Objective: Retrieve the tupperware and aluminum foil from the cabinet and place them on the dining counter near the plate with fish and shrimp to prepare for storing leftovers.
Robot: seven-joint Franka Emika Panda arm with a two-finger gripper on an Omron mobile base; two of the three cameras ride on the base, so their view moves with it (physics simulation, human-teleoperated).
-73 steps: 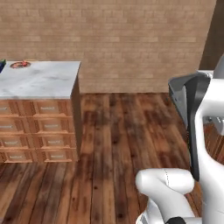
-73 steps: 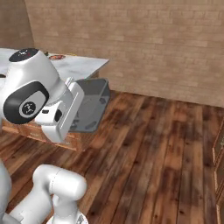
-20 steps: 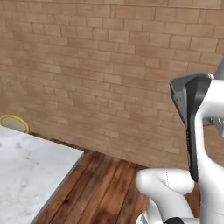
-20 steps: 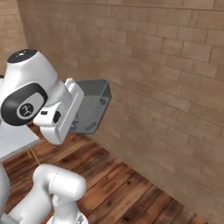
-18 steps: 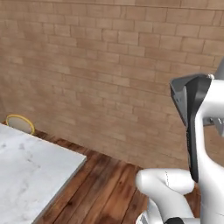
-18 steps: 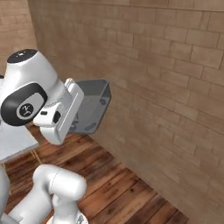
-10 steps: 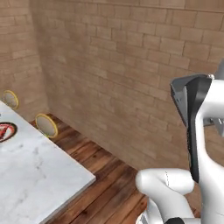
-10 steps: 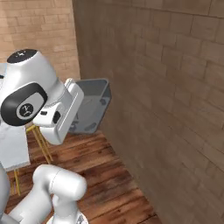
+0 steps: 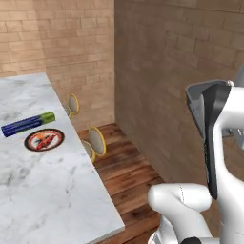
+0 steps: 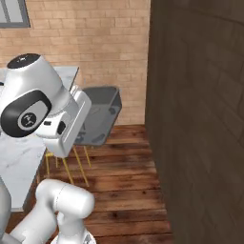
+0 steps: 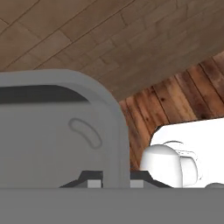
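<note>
While the gripper (image 11: 113,183) pinches the tupperware (image 10: 97,121) by its rim, carried high off the desk (image 9: 43,190), keep it level and lower it onto bare marble just beside the plate (image 9: 44,140), clear of the aluminum foil (image 9: 27,124) behind that plate.

The arm's white body hides part of the tupperware (image 9: 194,97).

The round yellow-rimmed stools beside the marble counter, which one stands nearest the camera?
The larger-looking round yellow-rimmed stool, lower along the marble counter edge; the other stool stands farther back by the brick wall.
</note>
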